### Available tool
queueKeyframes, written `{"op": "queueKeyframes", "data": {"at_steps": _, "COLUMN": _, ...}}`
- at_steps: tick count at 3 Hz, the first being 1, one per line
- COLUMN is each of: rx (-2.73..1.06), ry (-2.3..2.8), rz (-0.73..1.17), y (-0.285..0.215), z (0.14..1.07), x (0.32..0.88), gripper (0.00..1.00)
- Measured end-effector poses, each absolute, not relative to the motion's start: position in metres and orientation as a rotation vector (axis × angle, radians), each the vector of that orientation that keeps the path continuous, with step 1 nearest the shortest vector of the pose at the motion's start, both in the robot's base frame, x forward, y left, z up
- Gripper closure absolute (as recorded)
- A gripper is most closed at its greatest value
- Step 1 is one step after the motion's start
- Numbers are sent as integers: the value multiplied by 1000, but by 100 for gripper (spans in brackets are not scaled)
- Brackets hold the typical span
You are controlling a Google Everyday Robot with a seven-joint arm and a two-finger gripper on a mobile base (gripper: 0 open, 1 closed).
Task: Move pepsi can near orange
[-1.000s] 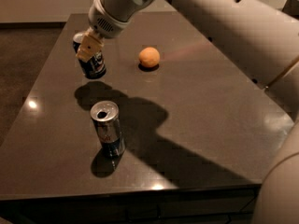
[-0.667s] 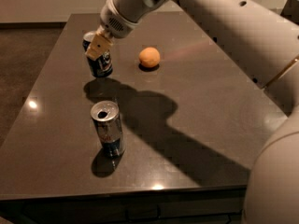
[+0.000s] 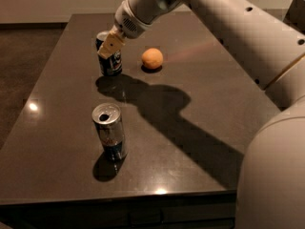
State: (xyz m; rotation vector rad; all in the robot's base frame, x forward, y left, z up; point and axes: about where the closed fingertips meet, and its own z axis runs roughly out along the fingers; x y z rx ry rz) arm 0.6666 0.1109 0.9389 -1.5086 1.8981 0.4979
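The pepsi can (image 3: 109, 61), dark blue with a silver top, is at the back left of the dark table (image 3: 57, 104), tilted a little. My gripper (image 3: 108, 44) comes down from the upper right and is shut on the can's upper part; a tan fingertip (image 3: 108, 46) lies across its front. The orange (image 3: 152, 58) sits on the table just right of the can, a small gap away. I cannot tell if the can's base touches the table.
A taller, slimmer silver-and-blue can (image 3: 110, 137) stands upright nearer the front of the table, left of centre. My arm (image 3: 228, 27) spans the right side and casts a wide shadow across the middle. The table's front edge runs along the bottom.
My gripper has moved to the right with the pepsi can in it, bringing the can closer to the orange. The orange and the slim can have not moved.
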Motion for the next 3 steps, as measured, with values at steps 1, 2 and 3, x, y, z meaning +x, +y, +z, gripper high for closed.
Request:
{"op": "queueKeyframes", "data": {"at_steps": 1, "rx": -1492, "ry": 1924, "rz": 467, "y": 97, "z": 944, "x": 674, "gripper": 100}}
{"op": "queueKeyframes", "data": {"at_steps": 2, "rx": -1479, "ry": 1952, "rz": 459, "y": 84, "z": 943, "x": 684, "gripper": 100}}
{"op": "queueKeyframes", "data": {"at_steps": 3, "rx": -1469, "ry": 1960, "rz": 468, "y": 78, "z": 938, "x": 690, "gripper": 100}}
